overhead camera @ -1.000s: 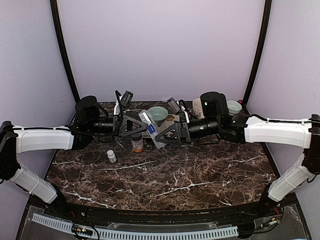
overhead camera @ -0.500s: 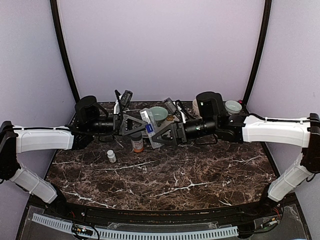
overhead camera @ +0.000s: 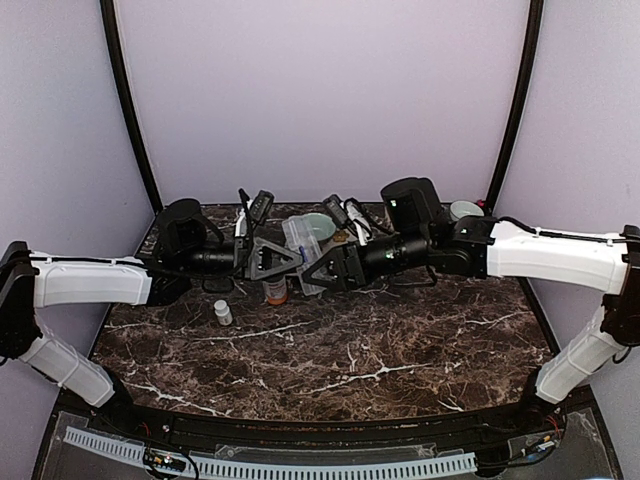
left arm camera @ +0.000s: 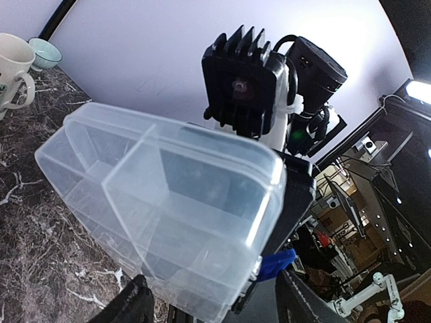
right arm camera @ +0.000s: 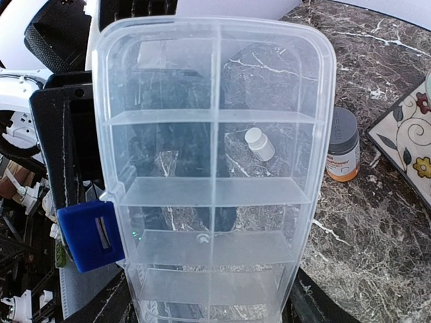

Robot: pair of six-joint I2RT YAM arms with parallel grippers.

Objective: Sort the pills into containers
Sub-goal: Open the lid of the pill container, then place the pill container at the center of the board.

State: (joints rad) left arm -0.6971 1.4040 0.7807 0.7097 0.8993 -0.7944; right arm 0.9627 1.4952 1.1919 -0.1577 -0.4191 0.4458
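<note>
- Looking at the box [overhead camera: 300,240] first: it is up off the tabletop [overhead camera: 400,350], standing on end and tilted, between my two arms over the back half.
- From the right wrist I see its compartments [right arm camera: 165,145] in two rows, split by one centre divider, with clear walls [right arm camera: 214,81].
- A tiny pale speck [right arm camera: 201,237] sits at that divider, but it is too small for me to call it a pill.
- A blue tab [right arm camera: 87,235] sticks out from one long edge of the box.
- My right fingers [right arm camera: 108,309] are at the box's lower end, one against each long side, holding it.
- My left fingers [left arm camera: 135,303] stand apart on either side of the box's near end [left arm camera: 188,202]. I cannot tell whether they press on it.
- The orange bottle [overhead camera: 275,290], grey-capped, stands upright on the tabletop just under the box.
- The white bottle [overhead camera: 223,313] stands upright nearer to me and to the left, apart from the orange one. It also shows through the clear box [right arm camera: 259,143].
- A green bowl [overhead camera: 316,228] sits just behind the box.
- A mug [left arm camera: 15,67] and a small bowl [overhead camera: 465,210] are at the back, off to the right.
</note>
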